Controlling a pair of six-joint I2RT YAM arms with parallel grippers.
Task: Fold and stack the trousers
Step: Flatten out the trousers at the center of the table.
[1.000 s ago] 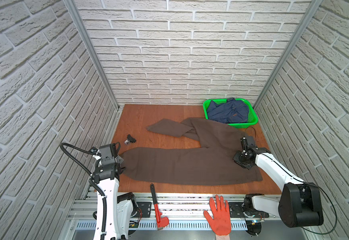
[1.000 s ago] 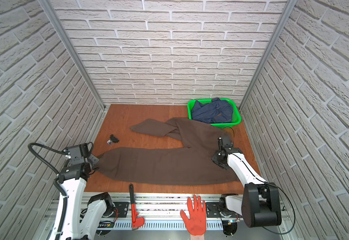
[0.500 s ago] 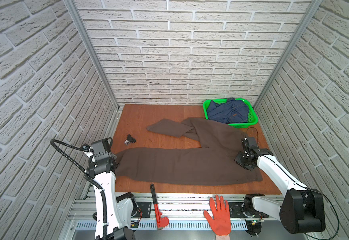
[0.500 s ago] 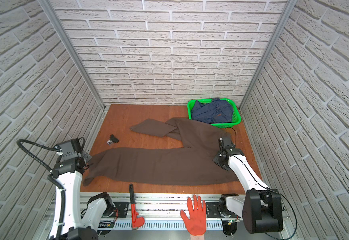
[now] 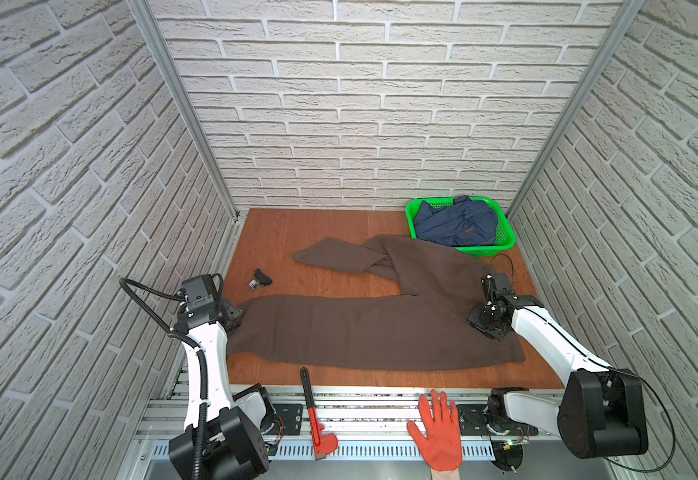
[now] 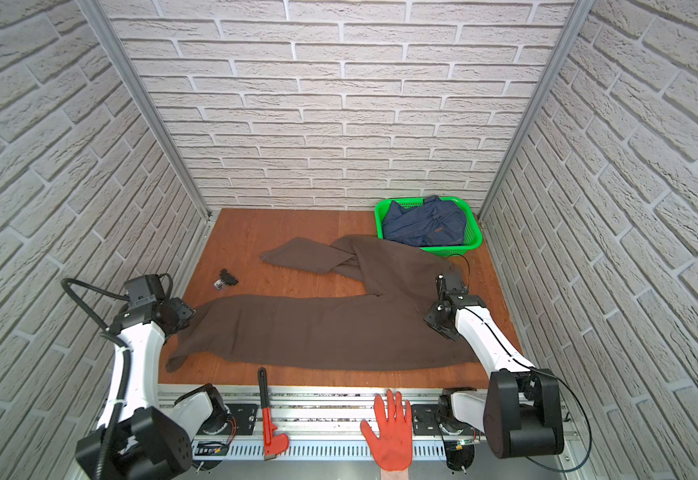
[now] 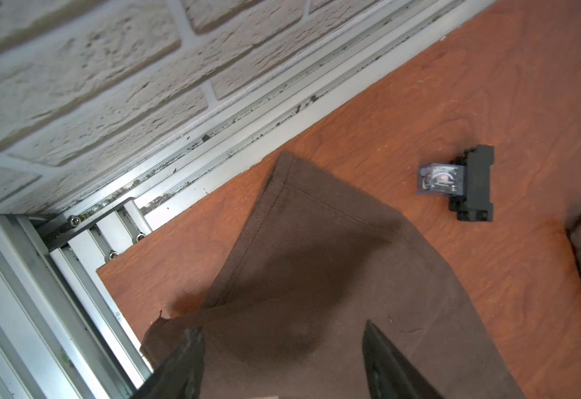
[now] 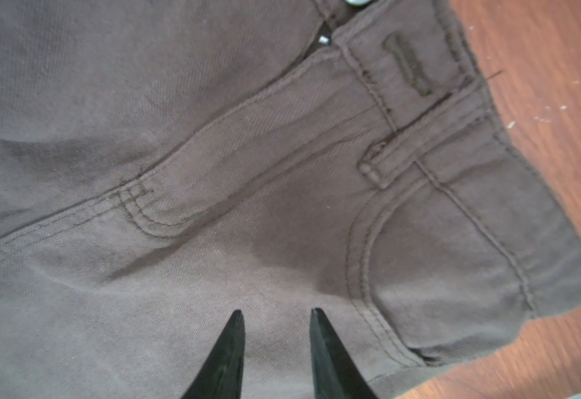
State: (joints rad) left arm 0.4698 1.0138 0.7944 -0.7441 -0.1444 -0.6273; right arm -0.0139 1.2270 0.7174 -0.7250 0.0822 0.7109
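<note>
the dark brown trousers [image 5: 360, 328] lie spread on the wooden table [image 5: 297, 232], waist at the right. one leg stretches along the near edge to the left, and the other bends back toward the green basket [image 5: 486, 250] of denim. the left gripper [image 7: 282, 328] is over the stretched leg's hem, jaws wide apart, holding nothing. the right gripper [image 8: 275, 312] is beside the front pocket [image 8: 437, 259], jaws narrowly parted, no cloth pinched.
</note>
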